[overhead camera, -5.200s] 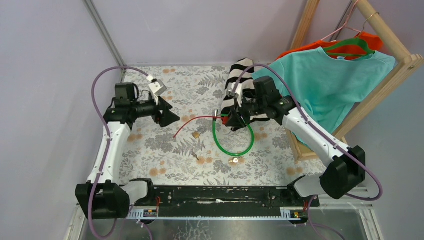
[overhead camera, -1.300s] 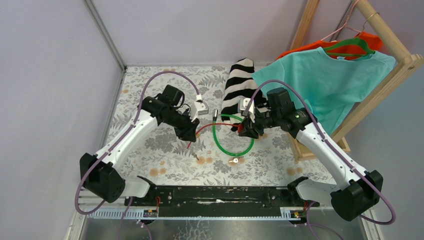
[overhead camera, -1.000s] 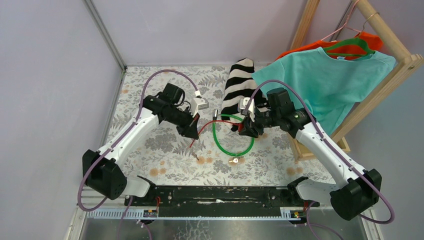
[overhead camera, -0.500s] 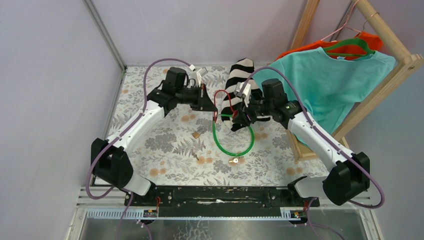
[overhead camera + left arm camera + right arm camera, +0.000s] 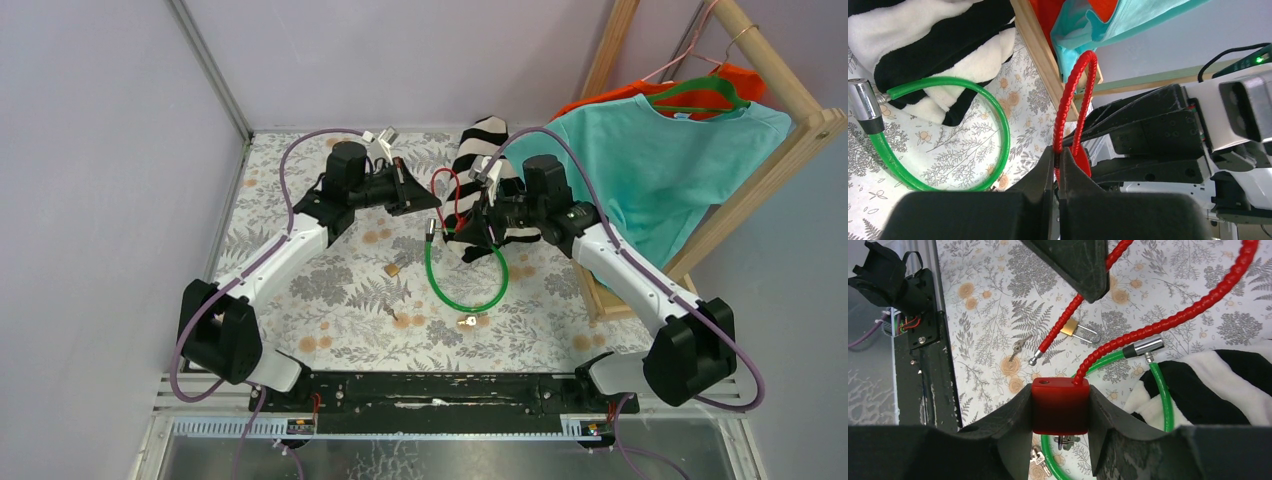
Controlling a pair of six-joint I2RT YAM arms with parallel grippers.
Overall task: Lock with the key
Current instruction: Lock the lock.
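My right gripper (image 5: 1060, 412) is shut on the red lock body (image 5: 1060, 405), held above the table. A key (image 5: 1063, 441) sticks out under the body. The red cable (image 5: 1168, 322) leaves the body's top and loops round (image 5: 447, 185) to my left gripper (image 5: 1058, 155), which is shut on it near its free end. The cable's metal tip (image 5: 1033, 360) hangs free past the left fingers (image 5: 1073, 265), apart from the body's open hole (image 5: 1043, 382). In the top view the left gripper (image 5: 432, 200) sits just left of the right gripper (image 5: 462, 232).
A green cable lock (image 5: 466, 275) with keys (image 5: 467, 322) lies on the floral table, its silver end (image 5: 1143, 347) by a striped cloth (image 5: 480, 160). A small brass padlock (image 5: 393, 269) and a loose key (image 5: 398, 318) lie nearby. A wooden rack (image 5: 770, 120) with shirts stands right.
My left arm moved across to the red cable, shut on it and brought its end toward the right gripper, bending the cable into a loop. The right gripper is at about the same height.
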